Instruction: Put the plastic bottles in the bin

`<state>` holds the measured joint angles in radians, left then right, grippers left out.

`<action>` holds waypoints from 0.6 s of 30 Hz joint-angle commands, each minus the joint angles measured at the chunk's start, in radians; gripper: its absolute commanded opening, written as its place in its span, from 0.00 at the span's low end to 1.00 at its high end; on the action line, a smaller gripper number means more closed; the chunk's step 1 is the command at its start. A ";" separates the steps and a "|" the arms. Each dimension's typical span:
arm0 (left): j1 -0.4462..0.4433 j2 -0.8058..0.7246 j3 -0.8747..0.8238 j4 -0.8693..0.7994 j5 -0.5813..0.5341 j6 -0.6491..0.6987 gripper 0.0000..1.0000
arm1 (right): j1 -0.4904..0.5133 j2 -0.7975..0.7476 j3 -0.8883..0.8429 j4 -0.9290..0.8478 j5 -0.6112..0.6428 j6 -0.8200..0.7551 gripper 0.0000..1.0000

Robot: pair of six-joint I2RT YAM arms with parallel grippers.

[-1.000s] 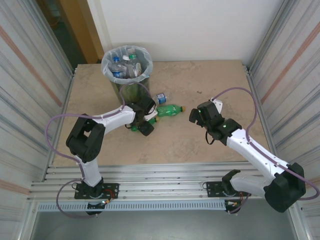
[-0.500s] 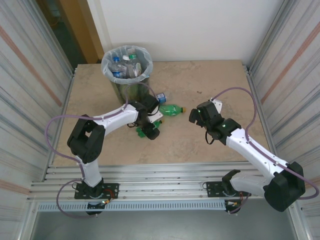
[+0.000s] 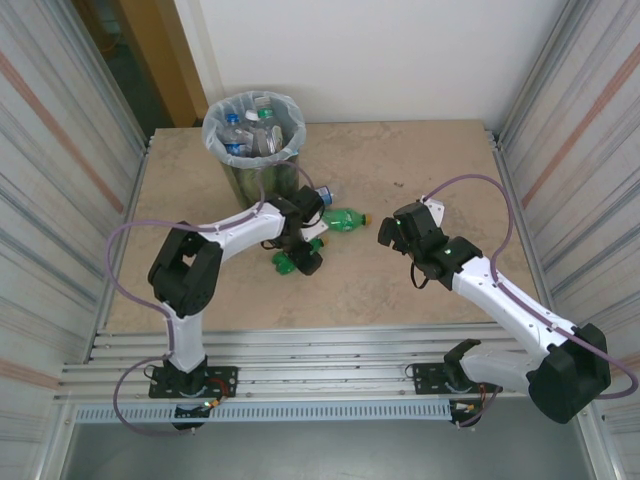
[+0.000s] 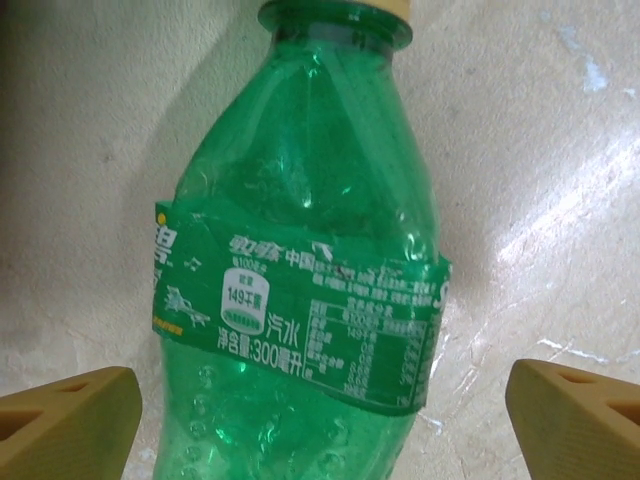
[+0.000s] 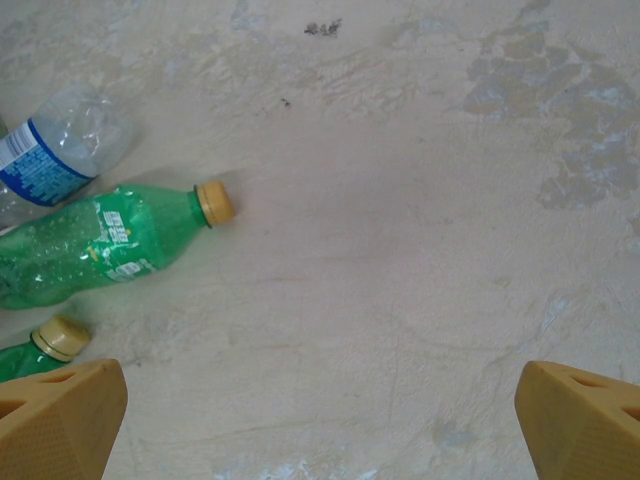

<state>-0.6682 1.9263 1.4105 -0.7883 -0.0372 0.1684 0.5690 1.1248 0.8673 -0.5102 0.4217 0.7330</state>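
Three plastic bottles were seen lying on the beige counter near the tall dark bag-lined bin: a green yellow-capped bottle, a clear blue-labelled bottle, and a second green bottle. The left jaws were spread wide either side of the latter, clear of it. The right jaws were held released over bare counter.

Bright, even light from overhead falls on my table, throwing only soft, short shadows, white glare streaks the stone beside the crisply focused green bottle under my left wrist, and my own yellow fingertips look slightly soft at the lower corners.
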 commanded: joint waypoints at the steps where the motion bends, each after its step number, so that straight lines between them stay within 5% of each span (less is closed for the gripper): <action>1: 0.001 0.029 0.054 -0.029 0.001 0.012 0.93 | -0.005 -0.018 -0.004 -0.016 0.010 0.036 0.98; 18: 0.008 0.153 0.183 -0.045 0.021 0.046 0.88 | -0.005 -0.028 -0.017 -0.017 0.008 0.045 0.98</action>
<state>-0.6670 2.0583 1.5517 -0.7963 -0.0330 0.1905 0.5690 1.1156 0.8661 -0.5102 0.4217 0.7517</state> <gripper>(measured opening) 0.884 0.981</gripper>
